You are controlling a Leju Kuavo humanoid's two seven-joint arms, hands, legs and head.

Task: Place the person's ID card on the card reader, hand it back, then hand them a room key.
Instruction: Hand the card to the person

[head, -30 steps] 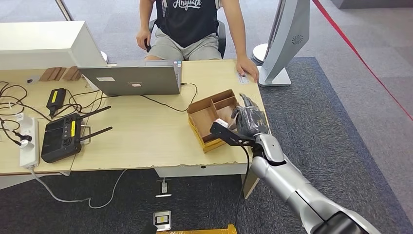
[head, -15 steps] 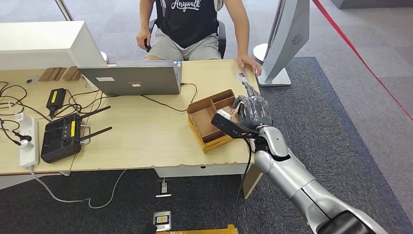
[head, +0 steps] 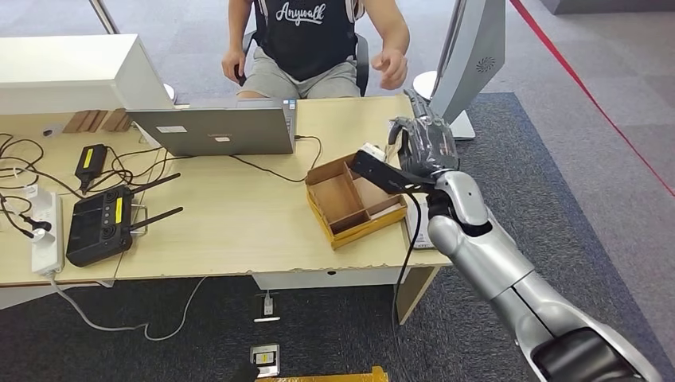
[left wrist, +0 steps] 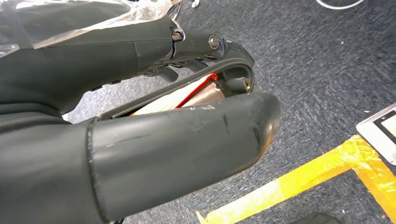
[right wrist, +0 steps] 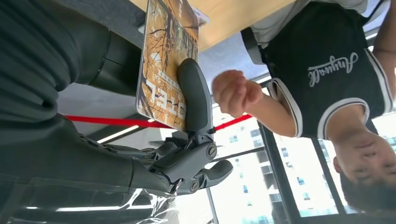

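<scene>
shirt reads "anywalk"; card perhaps "otel".

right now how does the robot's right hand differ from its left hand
The right hand is raised over the far end of the desk, toward the seated person; the left hand hangs over grey carpet with yellow tape. The right hand pinches an orange-brown printed card; the left hand's fingers are curled around a red-edged tan thing I cannot identify. Both are dark grey.

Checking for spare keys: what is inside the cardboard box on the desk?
The cardboard box has dividers, and the compartments that show look bare. The right hand and its wrist camera cover the box's far right corner.
</scene>
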